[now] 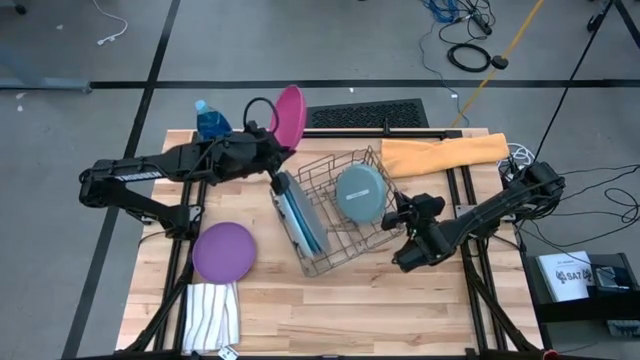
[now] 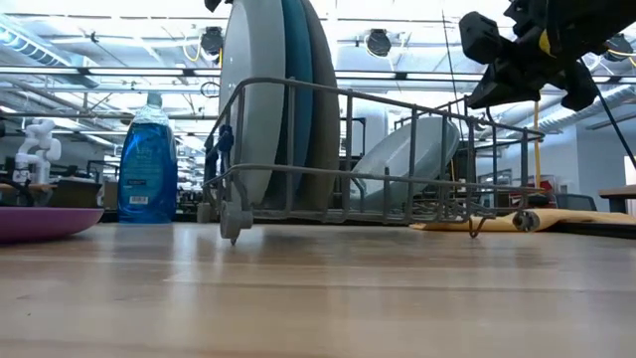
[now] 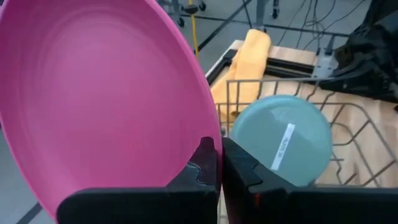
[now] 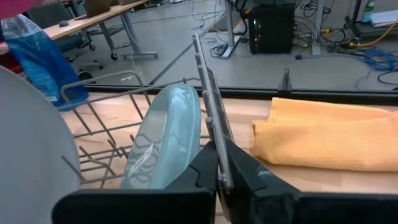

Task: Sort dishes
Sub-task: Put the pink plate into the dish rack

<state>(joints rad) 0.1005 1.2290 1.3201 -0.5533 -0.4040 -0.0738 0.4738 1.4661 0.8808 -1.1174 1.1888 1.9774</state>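
The wooden table [image 1: 330, 310] fills the middle of the high view, with both dark arms reaching in from the sides. At its centre stands the wire dish rack [image 1: 340, 255], tilted at an angle in the frame. Three large plates stand upright on edge together at the rack's left end: the grey plate [image 2: 253, 99], the light blue plate [image 2: 293, 99] and the dark blue plate [image 2: 320, 109], pressed side by side.

An orange cloth [image 1: 445, 153] lies at the upper right of the table, just beyond the rack. The purple plate [image 1: 223, 250] lies flat on the wood at lower left, with the striped white cloth [image 1: 212, 317] just below it at the table's bottom edge. The magenta plate [image 1: 290, 115] is held up in the air at upper centre, above the table's far edge; the left gripper [image 3: 217, 168] has its fingers pressed together on that plate's rim. The pale teal plate [image 1: 360, 192] leans inside the rack's right part.

The right gripper [image 4: 217, 168] sits at the rack's right side, its fingers pinched onto a wire of the rack's upper rim. A blue dish soap bottle [image 1: 211, 120] stands at the table's upper left corner.
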